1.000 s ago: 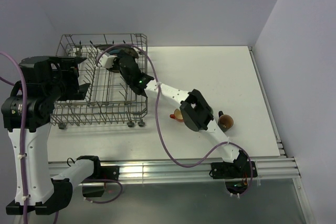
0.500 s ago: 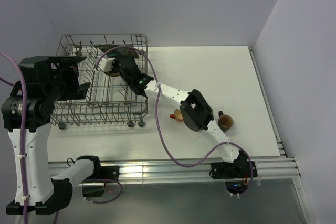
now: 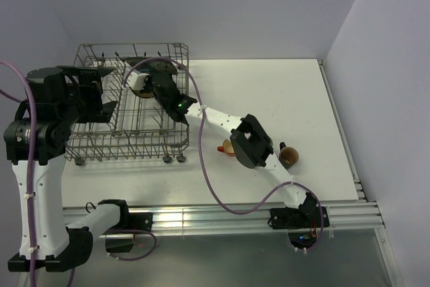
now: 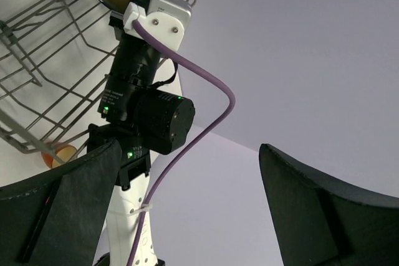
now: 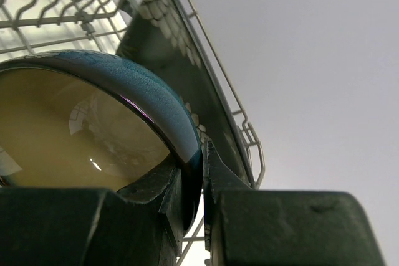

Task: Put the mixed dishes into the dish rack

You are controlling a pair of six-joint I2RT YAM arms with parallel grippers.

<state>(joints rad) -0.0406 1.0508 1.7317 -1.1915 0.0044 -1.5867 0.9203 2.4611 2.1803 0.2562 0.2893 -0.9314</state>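
Two pieces wait on the table near the right arm's elbow, the small orange-red handled cup (image 3: 226, 147) and the small brown cup (image 3: 289, 157). At the dish rack (image 3: 127, 146), the left gripper (image 3: 106, 89) has lifted and swung slightly, fingers spread wide and empty. Further back the right gripper (image 5: 201, 167) has barely shifted over the past second, fingers narrowly pinching the rim of the blue bowl (image 5: 124, 85) low among the far tines beside the dark speckled plate (image 5: 168, 42), so placement looks near, release not yet done
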